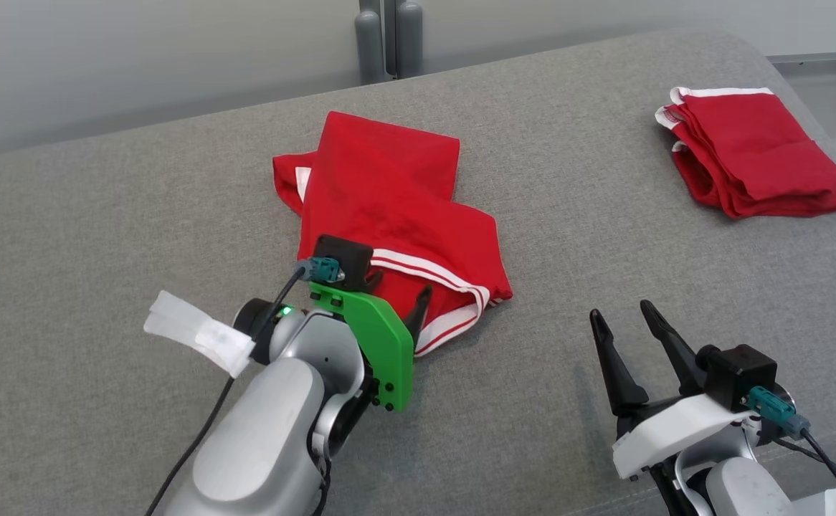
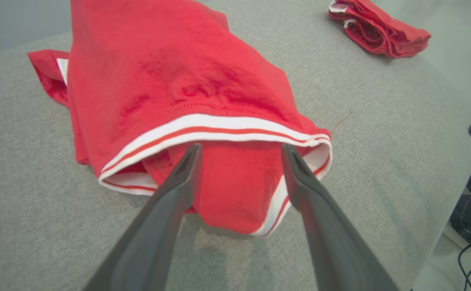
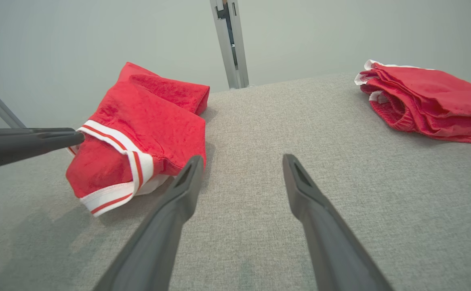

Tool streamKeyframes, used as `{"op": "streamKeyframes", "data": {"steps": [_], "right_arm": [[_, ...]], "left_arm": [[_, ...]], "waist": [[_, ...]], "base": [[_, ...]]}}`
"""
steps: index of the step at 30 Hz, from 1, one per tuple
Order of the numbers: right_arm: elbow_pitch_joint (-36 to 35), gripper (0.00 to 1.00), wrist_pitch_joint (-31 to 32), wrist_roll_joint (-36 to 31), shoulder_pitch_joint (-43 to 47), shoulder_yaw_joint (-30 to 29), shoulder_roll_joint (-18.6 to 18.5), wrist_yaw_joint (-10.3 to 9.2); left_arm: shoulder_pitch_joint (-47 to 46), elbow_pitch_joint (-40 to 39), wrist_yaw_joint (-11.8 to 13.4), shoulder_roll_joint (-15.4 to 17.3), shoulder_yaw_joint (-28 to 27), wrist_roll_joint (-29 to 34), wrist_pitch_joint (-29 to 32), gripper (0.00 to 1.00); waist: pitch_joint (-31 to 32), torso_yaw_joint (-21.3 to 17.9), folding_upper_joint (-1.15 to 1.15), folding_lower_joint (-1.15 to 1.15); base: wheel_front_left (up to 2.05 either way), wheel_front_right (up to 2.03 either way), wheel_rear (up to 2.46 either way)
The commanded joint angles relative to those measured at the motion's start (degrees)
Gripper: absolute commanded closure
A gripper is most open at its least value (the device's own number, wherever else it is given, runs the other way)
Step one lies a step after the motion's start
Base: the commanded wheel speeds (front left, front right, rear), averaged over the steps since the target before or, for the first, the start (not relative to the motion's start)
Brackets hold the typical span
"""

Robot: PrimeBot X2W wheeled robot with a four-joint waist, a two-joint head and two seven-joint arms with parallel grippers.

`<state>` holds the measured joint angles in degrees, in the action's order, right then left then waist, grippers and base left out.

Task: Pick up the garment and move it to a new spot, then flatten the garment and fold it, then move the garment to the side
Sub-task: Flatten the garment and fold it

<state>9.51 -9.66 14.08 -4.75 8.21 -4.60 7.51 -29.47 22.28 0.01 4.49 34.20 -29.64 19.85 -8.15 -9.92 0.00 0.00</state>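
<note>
Left stretch: the grey cloth table [image 1: 102, 236] lies bare from the left edge of the frame to my arm, with wide room there.
Tape tag: a white tape tag [image 1: 199, 333] sticks out from my left arm's cable, lower left.
Left gripper: my left gripper [image 2: 241, 150] sits lower left of centre with its jaws spread wide and nothing pinched; the tips stand at the garment's striped hem, and I cannot tell whether they touch it.
Garment: the red garment [image 1: 389, 201] lies rumpled at the centre of the table, partly doubled over itself.
Garment edges: its white-and-red striped hem faces me at the near end and gapes open; a second layer pokes out at the upper left, and the far end stops short of the table's back edge.
Post: a grey post [image 1: 386, 39] rises behind the table, top centre.
Middle gap: bare cloth runs between the garment and my right side.
Right gripper: my right gripper [image 1: 622, 312] is lower right, jaws spread, empty, well apart from the garment.
Far right: a folded red pile [image 1: 755, 150] lies upper right, near the table's right edge.
</note>
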Motion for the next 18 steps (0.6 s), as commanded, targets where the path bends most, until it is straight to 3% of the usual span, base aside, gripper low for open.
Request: {"op": "streamKeyframes", "data": {"steps": [1,10,18], "right_arm": [[-0.23,0.0,0.09,0.07,0.67,-0.04,-0.33,-0.04],[-0.43,0.0,-0.31,0.54,0.04,0.24,0.17,-0.04],[0.58,0.0,-1.44,0.96,-0.66,0.13,0.65,-0.04]], "left_arm": [[0.88,-0.44,0.07,-0.03,0.28,-0.46,0.26,0.0],[2.44,-3.09,1.28,-0.78,3.49,-1.38,4.12,0.0],[0.38,-1.47,2.35,-0.95,2.93,-1.85,2.18,0.0]], "waist": [[-0.1,-0.36,0.0,0.0],[-2.35,-5.19,0.0,0.0],[-3.95,-8.28,0.0,0.0]], "base": [[0.0,0.0,0.0],[0.0,0.0,0.0],[0.0,0.0,0.0]]}}
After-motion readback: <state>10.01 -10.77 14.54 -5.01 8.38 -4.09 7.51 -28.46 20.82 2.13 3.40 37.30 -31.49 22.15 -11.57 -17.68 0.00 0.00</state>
